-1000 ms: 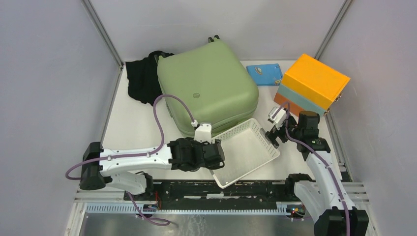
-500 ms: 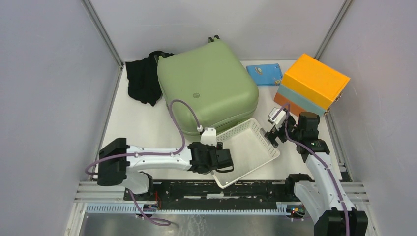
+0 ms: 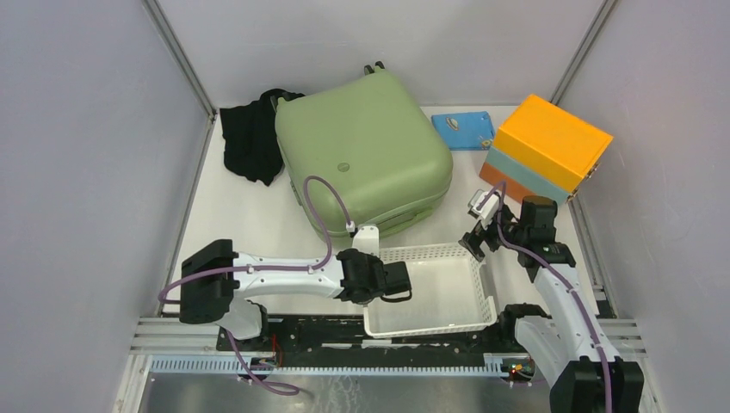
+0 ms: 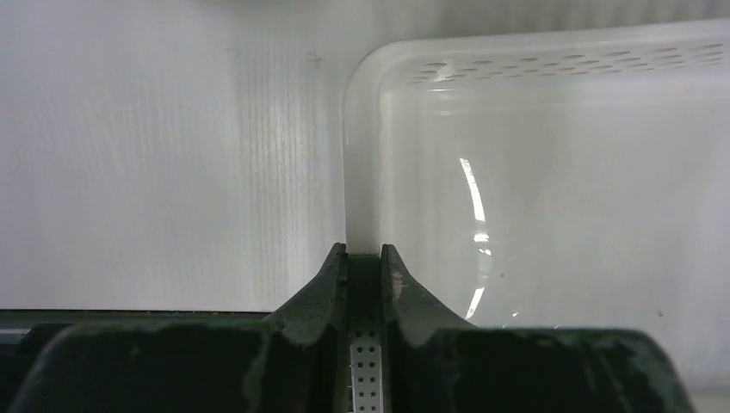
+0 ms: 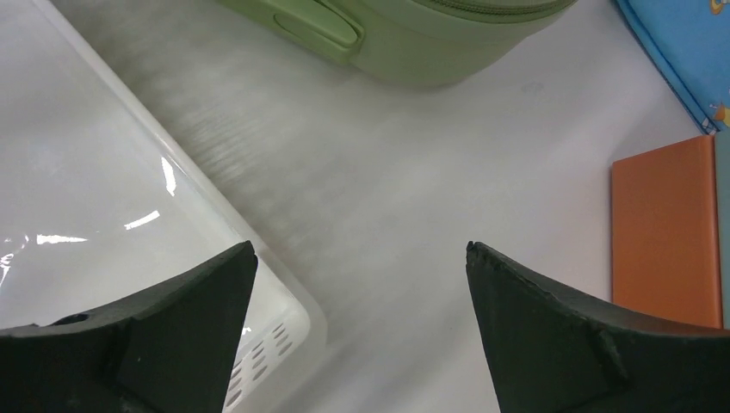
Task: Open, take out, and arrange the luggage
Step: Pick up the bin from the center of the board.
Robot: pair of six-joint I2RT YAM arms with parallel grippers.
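The sage-green luggage lies closed and flat at the back middle of the table; its lower edge with a handle shows in the right wrist view. My left gripper is shut on the left wall of the white perforated basket, which stands in front of the luggage. My right gripper hangs open over bare table beside the basket's far right corner, nothing between its fingers.
An orange and light-blue box stands at the back right, a flat blue pouch beside it. A black cloth lies left of the luggage. Grey walls close in on both sides.
My left gripper has closed on the basket's left wall. The basket has turned from slanted to square with the table's front edge and slid nearer. The right arm has hardly moved.
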